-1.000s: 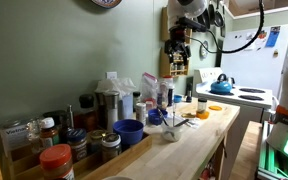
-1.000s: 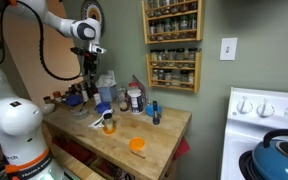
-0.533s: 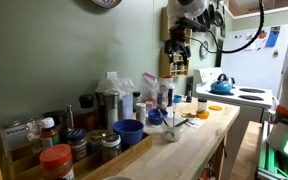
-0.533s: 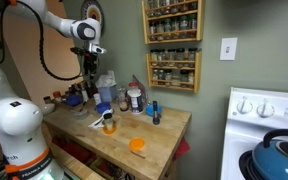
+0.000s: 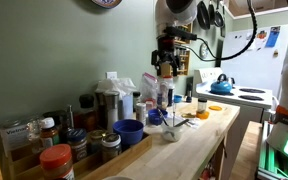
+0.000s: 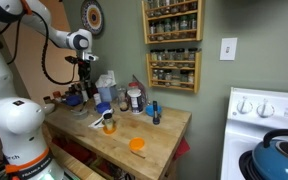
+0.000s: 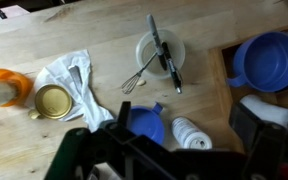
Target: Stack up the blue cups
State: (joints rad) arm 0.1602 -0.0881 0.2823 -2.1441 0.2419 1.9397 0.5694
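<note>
One blue cup [image 7: 269,60] stands in the wooden tray, top right in the wrist view, and it also shows in an exterior view [image 5: 129,131]. The other blue cup [image 7: 144,125] sits below the middle of the wrist view, next to a standing white bottle [image 7: 189,133]; it also shows in an exterior view [image 5: 154,117]. My gripper [image 7: 169,152] hangs high above the counter, over this second cup. Its fingers are wide apart and hold nothing. It shows in both exterior views [image 5: 165,66] [image 6: 84,78].
A white dish [image 7: 159,52] holds a pen and a small whisk. A round gold object [image 7: 52,100], a white cloth [image 7: 74,72] and an orange item [image 7: 4,88] lie to the left. Jars and bottles crowd the wall side [image 5: 109,100]. A blue kettle [image 5: 221,86] sits on the stove.
The arm has swung sideways and slightly down along the counter, bringing the gripper over the cluttered area. Nothing on the counter has moved.
</note>
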